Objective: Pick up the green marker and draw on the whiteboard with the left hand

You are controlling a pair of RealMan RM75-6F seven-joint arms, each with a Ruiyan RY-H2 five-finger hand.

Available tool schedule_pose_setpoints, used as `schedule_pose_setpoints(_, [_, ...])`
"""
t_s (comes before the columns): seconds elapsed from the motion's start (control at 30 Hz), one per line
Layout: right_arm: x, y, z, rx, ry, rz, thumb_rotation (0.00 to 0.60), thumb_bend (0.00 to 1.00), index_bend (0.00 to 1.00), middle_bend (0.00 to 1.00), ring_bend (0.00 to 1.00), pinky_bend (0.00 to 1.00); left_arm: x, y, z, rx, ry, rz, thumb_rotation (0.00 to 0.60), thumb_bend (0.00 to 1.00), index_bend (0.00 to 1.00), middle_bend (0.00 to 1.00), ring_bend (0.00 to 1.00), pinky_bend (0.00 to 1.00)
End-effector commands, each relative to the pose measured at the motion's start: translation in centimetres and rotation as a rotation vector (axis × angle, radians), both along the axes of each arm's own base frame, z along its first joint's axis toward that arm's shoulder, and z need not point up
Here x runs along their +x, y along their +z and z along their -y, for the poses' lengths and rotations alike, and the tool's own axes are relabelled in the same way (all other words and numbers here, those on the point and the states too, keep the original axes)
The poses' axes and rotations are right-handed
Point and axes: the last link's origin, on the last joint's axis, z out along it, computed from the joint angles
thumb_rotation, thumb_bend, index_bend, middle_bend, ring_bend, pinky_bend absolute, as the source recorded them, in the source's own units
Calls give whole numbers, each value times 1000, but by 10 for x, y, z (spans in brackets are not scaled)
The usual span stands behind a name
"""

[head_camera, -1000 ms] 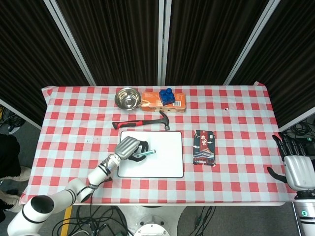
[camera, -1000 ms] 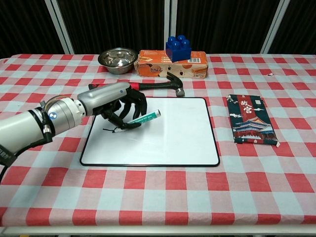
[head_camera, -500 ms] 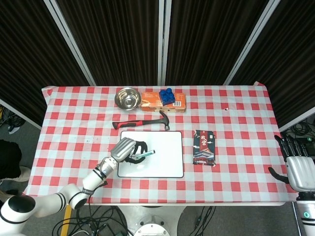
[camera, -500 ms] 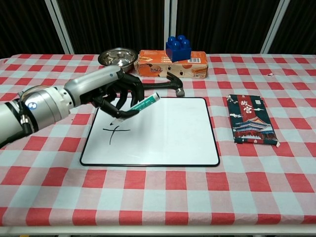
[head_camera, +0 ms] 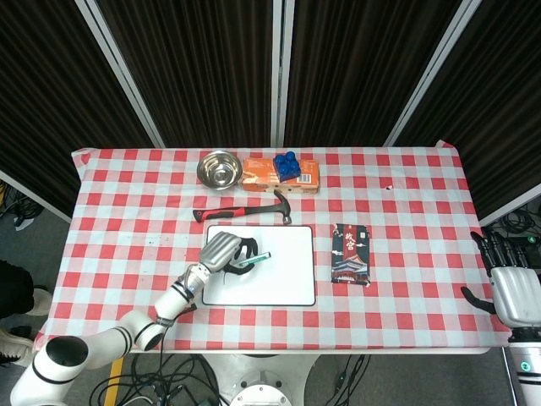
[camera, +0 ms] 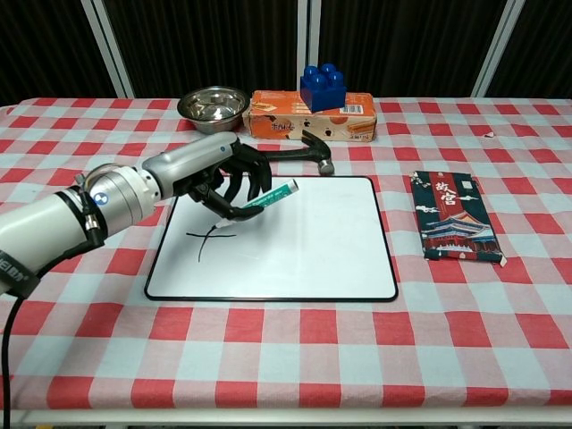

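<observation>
Chest view: one green marker is grasped by the left hand over one whiteboard; one cross mark is drawn. Right hand is spread, empty.

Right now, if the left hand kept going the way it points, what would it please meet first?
Probably the hammer: the left hand, holding the green marker, points across the whiteboard toward it, though depth is unclear.

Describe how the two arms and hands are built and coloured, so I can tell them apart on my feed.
The left arm has a glossy silver-white shell in rounded segments, with a black band and a small blue mark near the wrist. The left hand has a silver back and black fingers. The right hand matches it: pale silver palm, dark fingers, and below it a white wrist segment with a small round mark.
</observation>
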Motion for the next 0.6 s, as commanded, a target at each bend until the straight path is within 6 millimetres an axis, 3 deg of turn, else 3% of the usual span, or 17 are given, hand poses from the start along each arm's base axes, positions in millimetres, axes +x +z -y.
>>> schedule_pose_setpoints(0.03, [0, 0, 0, 1, 0, -1, 600, 101, 0, 1, 0, 88, 0, -6, 0, 0, 1, 7, 600, 396, 481, 563, 642, 954])
schedule_pose_setpoints(0.6, [2, 0, -1, 0, 1, -3, 600, 101, 0, 1, 0, 89, -11, -11, 1, -3, 24, -1, 600, 395, 481, 563, 641, 954])
